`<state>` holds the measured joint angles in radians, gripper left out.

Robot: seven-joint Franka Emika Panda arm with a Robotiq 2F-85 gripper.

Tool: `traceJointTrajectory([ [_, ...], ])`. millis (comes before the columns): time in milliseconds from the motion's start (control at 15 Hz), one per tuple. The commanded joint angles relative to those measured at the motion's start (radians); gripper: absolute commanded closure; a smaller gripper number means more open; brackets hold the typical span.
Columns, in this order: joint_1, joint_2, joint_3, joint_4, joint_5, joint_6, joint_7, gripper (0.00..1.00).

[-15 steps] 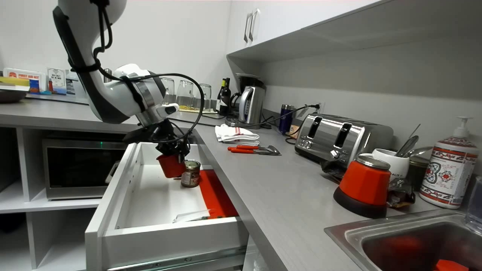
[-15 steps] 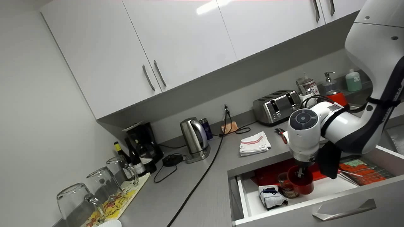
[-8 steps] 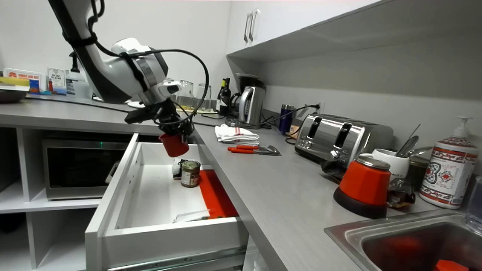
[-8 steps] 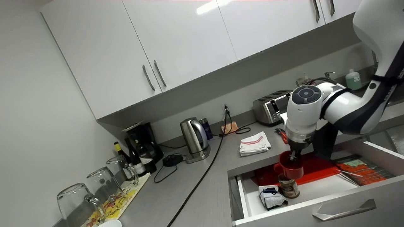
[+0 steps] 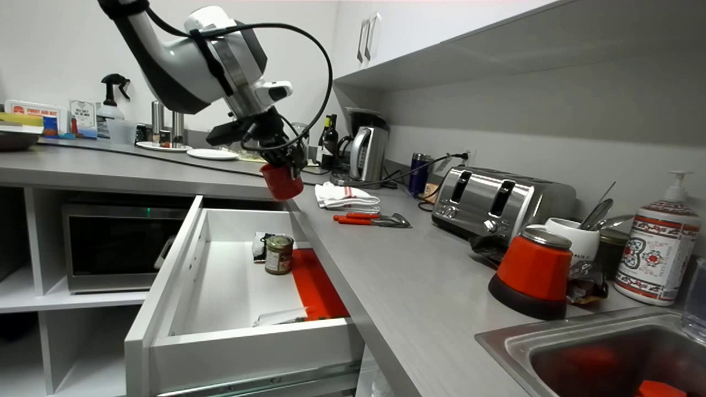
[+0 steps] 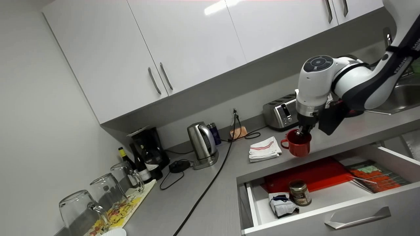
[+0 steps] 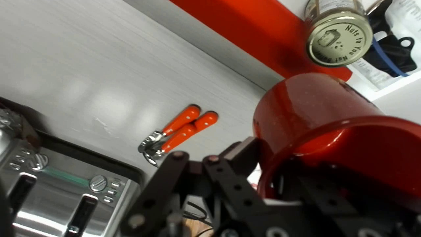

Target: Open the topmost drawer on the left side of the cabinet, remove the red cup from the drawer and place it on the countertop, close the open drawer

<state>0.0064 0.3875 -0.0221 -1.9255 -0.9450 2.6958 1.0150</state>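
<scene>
Set against a pale kitchen wall [image 6: 39, 114] and light-grey countertop [image 5: 397, 275]. Clamped with the gripper [image 7: 269, 164] on one side of the red cup [image 6: 299, 148] — pinched from inside and out, seemingly to keep the base free for standing. Held in mid-air near the countertop edge, with the topmost drawer [image 5: 248, 350] pulled out around six o'clock in both exterior views. Probably to be pushed in, jar [image 6: 300, 193] and all, only after release. Likely wanting a shift inward, then lowering — clear of the folded towel [image 6: 265, 150] at nine o'clock in an exterior view.
</scene>
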Motion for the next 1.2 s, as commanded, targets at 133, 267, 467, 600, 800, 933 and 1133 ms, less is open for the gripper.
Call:
traceJointTrajectory([
  [133,-0.064,-0.036,-0.033,-0.039,0.245,-0.004,-0.082,0.98],
  [267,-0.074,-0.038,-0.057,-0.042,0.342,-0.012,-0.117,0.98],
  [467,-0.063,-0.040,-0.110,-0.040,0.468,-0.022,-0.158,0.98],
  [600,-0.049,-0.034,-0.145,-0.033,0.521,-0.038,-0.168,0.98],
  [800,-0.032,-0.025,-0.192,-0.020,0.548,-0.077,-0.149,0.98],
  [933,-0.029,-0.016,-0.218,-0.009,0.553,-0.109,-0.137,0.98],
  [1133,-0.029,0.004,-0.248,0.016,0.551,-0.155,-0.120,0.98],
])
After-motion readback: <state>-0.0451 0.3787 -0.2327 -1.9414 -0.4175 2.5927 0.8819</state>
